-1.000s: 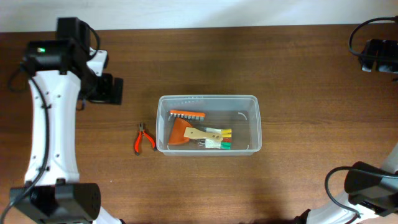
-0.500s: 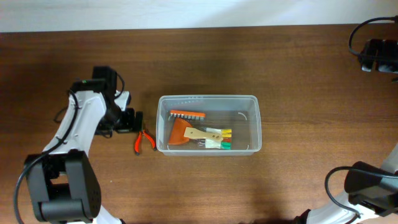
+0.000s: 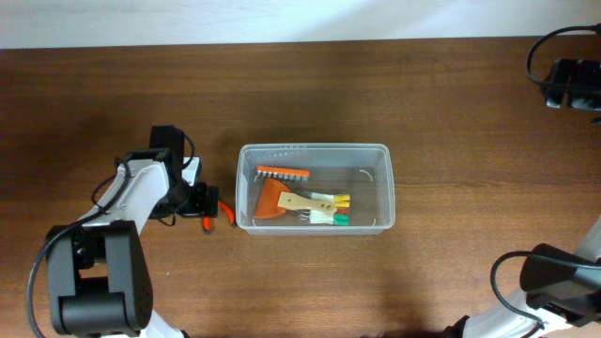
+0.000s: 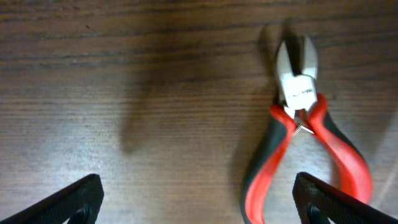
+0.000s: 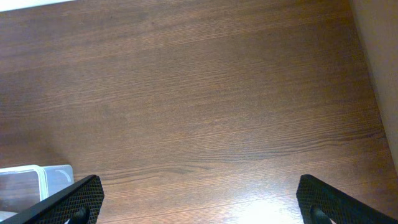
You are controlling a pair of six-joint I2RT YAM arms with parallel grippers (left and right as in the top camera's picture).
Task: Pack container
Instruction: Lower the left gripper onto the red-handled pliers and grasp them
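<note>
The clear plastic container point(image 3: 384, 188) sits mid-table and holds an orange tool, a wooden-handled tool and small yellow and green pieces. Its corner shows in the right wrist view point(image 5: 37, 180). Red-and-black-handled pliers point(image 3: 221, 214) lie on the table just left of the container. In the left wrist view the pliers point(image 4: 298, 149) lie with the jaws pointing away. My left gripper point(image 3: 202, 200) is low over the pliers, open, its fingertips point(image 4: 199, 202) straddling one handle. My right gripper point(image 5: 199, 199) is open and empty over bare table at the far right point(image 3: 573, 84).
The brown wooden table point(image 3: 451, 282) ends at a pale back edge point(image 3: 300, 19). A table edge with a pale surface beyond shows at the right of the right wrist view point(image 5: 382, 74).
My left arm has swung from the back left towards the container and come down over the pliers. The right arm has not moved.
</note>
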